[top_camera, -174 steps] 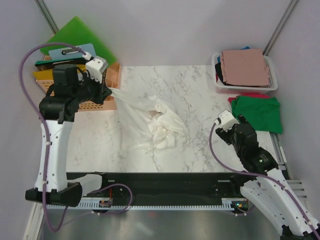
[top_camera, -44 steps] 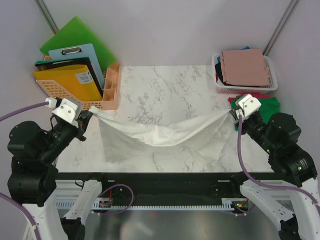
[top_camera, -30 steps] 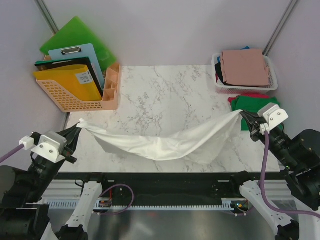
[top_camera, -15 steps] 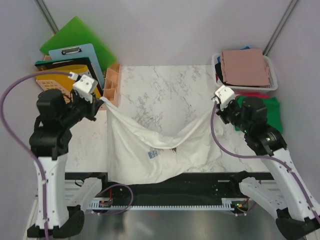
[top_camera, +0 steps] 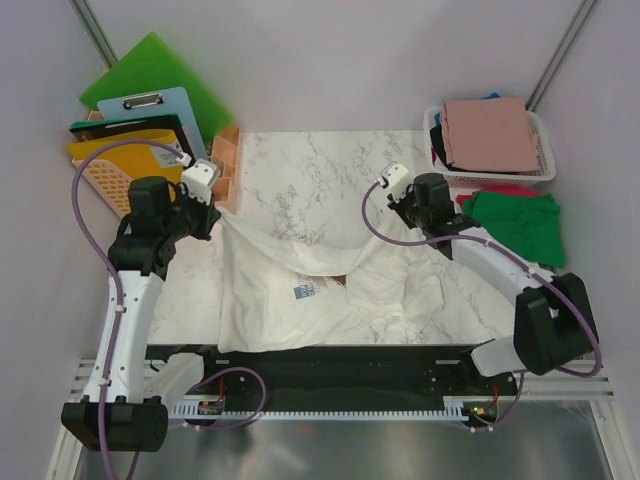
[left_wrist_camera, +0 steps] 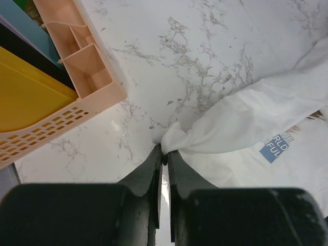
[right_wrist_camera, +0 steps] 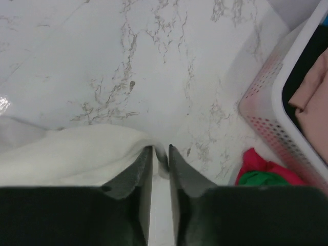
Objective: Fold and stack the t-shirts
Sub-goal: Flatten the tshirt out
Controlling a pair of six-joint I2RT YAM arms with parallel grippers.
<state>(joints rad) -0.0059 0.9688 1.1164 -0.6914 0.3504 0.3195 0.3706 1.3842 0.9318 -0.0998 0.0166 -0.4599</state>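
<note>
left claw (left_wrist_camera: 163,156) is clamping one corner of the white shirt (top_camera: 270,300), right claw (right_wrist_camera: 160,154) clamping the opposite corner. Shirt is lying on the near half of the worktop (top_camera: 320,165), print (top_camera: 305,291) up.

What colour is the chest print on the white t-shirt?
The print is blue with white lettering; the left wrist view shows it best.

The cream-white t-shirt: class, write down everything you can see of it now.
The cream-white t-shirt is soft, thin-looking cloth, plain but for a small blue print facing up. It lies rumpled and unfolded on the marble table, its far edge sagging between two pinched points: the left claw is shut on one bunched bit, the right claw on the other. Its right half is heaped in creases; its near hem reaches the table's front edge.
</note>
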